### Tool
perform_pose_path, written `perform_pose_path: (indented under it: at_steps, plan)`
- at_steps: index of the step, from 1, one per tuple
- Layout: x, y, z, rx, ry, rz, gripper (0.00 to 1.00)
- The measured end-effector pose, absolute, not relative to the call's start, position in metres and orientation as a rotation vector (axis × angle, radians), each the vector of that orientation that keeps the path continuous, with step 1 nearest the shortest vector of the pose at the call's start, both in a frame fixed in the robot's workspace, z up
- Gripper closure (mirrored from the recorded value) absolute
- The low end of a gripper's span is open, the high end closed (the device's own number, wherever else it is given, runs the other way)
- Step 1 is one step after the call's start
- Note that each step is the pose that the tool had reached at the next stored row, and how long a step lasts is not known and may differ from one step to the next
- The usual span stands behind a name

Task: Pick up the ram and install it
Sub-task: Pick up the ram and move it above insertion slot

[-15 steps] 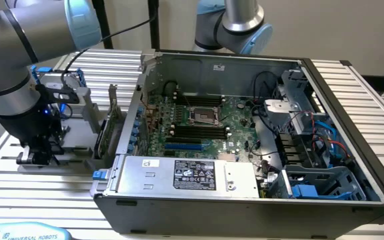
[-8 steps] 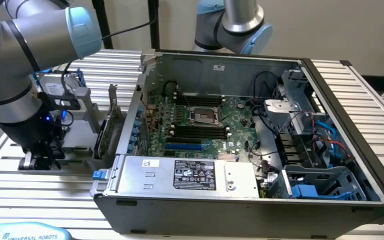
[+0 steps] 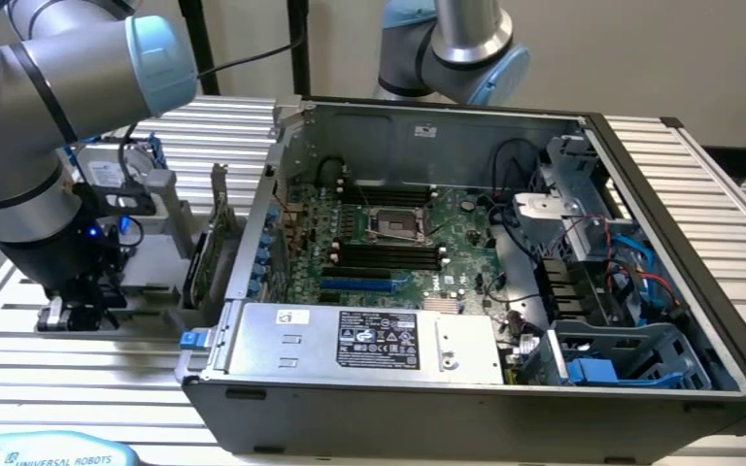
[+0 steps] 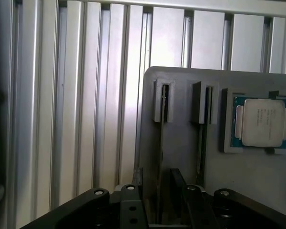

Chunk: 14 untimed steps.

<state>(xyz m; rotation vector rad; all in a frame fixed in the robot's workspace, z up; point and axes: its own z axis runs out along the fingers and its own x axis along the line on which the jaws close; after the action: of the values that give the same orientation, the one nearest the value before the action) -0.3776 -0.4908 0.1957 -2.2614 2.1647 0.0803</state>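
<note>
Early, at the pickup stage. Low at the lower left of the exterior view, over the gray holder [image 4: 181,86] and well apart from the open computer case [image 3: 477,408]: gripper [image 3: 73,313], fingers [image 4: 133,200] spread either side of the ram [image 4: 160,143], not clamped. Ram on edge in a holder slot near the processor [image 4: 262,121], unlifted. Memory slots [image 3: 380,254] seemingly unfilled; lift and install left.

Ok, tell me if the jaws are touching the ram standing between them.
No. In the wrist view the gripper has its jaws either side of the ram in its grey holder, but their tips are not closed on it.
</note>
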Motion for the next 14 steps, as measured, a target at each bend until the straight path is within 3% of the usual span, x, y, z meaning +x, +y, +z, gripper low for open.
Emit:
perform_pose_path:
  at_steps: [14]
  plan:
    - [-0.3813, -0.4877, 0.1957, -2.260, 2.163, 0.086, 0.64]
